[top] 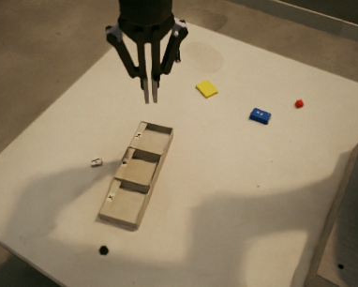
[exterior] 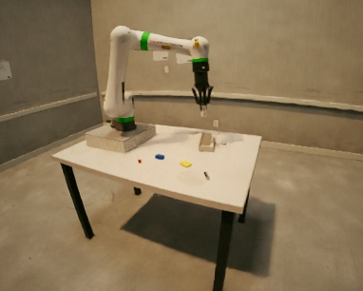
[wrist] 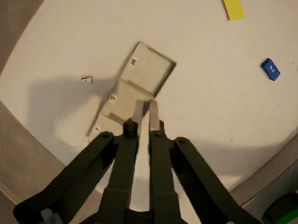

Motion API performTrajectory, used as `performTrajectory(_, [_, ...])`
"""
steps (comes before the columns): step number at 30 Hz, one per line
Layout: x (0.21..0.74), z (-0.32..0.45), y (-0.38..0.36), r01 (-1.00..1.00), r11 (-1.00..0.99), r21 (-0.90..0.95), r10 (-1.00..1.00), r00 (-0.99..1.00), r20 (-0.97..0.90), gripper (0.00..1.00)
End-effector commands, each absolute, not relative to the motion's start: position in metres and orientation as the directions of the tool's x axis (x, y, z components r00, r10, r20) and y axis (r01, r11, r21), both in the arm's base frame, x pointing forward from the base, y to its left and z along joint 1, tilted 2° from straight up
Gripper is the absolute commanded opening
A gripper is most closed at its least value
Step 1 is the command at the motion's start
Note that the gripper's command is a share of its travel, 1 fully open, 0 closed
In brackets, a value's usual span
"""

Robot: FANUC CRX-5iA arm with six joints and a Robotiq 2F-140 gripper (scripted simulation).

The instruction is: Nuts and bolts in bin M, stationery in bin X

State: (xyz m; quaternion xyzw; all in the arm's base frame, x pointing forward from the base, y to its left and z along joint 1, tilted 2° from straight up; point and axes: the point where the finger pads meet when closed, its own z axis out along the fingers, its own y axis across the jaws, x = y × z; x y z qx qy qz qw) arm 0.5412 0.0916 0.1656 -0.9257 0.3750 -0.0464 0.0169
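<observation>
My gripper (top: 150, 96) is shut with nothing between its fingers and hangs high above the table, over the far end of the bins; it also shows in the wrist view (wrist: 147, 112). A grey row of three joined bins (top: 137, 174) lies mid-table, and all three look empty. Their labels are too small to read. A yellow pad (top: 206, 88), a blue eraser (top: 260, 115) and a small red piece (top: 299, 103) lie to the right. A small white piece (top: 96, 162) lies left of the bins. A black nut (top: 103, 249) lies near the front edge. A dark bolt (exterior: 206, 175) lies by the far edge.
The arm's grey base block (top: 344, 225) stands at the right edge of the table. The table's edges run close on the left and front. A faint round mark (top: 204, 56) shows on the table top at the back.
</observation>
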Motion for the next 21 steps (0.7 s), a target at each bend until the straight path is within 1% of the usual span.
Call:
performTrajectory(1, [0.522,0.165,0.081,-0.573,-0.818,-0.054,-0.575,0.815,0.069,0.15])
performTrajectory(3, [0.521,0.165,0.081,-0.517,-0.854,-0.049,-0.52,0.852,0.067,0.15])
performTrajectory(5, [0.521,0.165,0.081,-0.517,-0.854,-0.049,-0.52,0.852,0.067,0.15])
performTrajectory(8, [0.504,0.163,0.072,-0.385,-0.922,-0.035,-0.387,0.92,0.063,0.15])
performTrajectory(9, [0.504,0.163,0.072,-0.373,-0.927,-0.034,-0.374,0.925,0.062,0.15])
performTrajectory(12, [0.488,0.161,0.064,-0.256,-0.966,-0.025,-0.257,0.965,0.057,0.15])
performTrajectory(18, [0.462,0.157,0.051,-0.046,-0.999,-0.014,-0.046,0.998,0.045,0.15])
performTrajectory(20, [0.461,0.157,0.051,0.025,-1.0,-0.013,0.024,0.999,0.041,0.15])
performTrajectory(21, [0.461,0.157,0.051,0.025,-1.0,-0.013,0.024,0.999,0.041,0.15])
